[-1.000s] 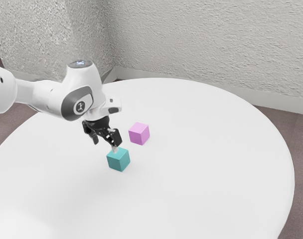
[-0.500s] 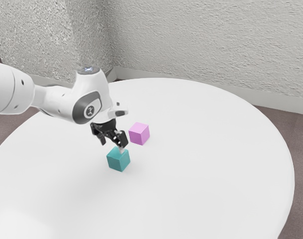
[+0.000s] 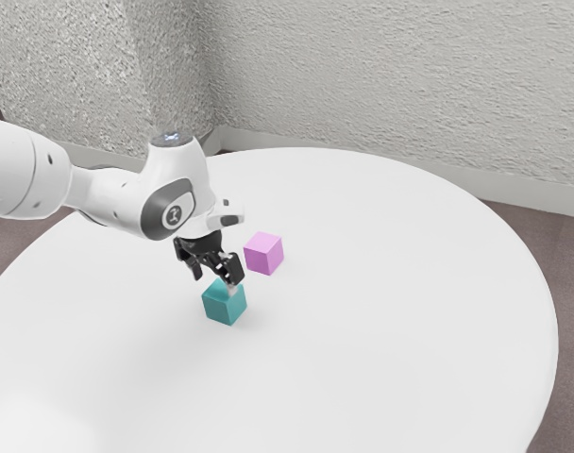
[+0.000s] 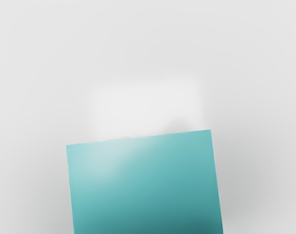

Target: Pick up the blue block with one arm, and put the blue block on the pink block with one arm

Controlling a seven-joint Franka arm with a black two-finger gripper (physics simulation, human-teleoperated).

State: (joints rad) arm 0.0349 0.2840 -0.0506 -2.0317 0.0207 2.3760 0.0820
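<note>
Our claw [image 3: 218,279] hangs right over the blue block [image 3: 224,304], its two black fingers spread apart and pointing down at the block's top. We cannot tell whether the tips touch it. The blue block, teal in shade, sits flat on the white round table [image 3: 391,311], toward the exterior view's left of the table's middle. From our wrist we see its top face [image 4: 148,185] just under the hand, turned a little askew, with pale table beyond it. The pink block [image 3: 263,253] stands on the table near the blue one, farther back and toward the exterior view's right, with a gap between them. Our white arm [image 3: 98,193] reaches in from the exterior view's left.
</note>
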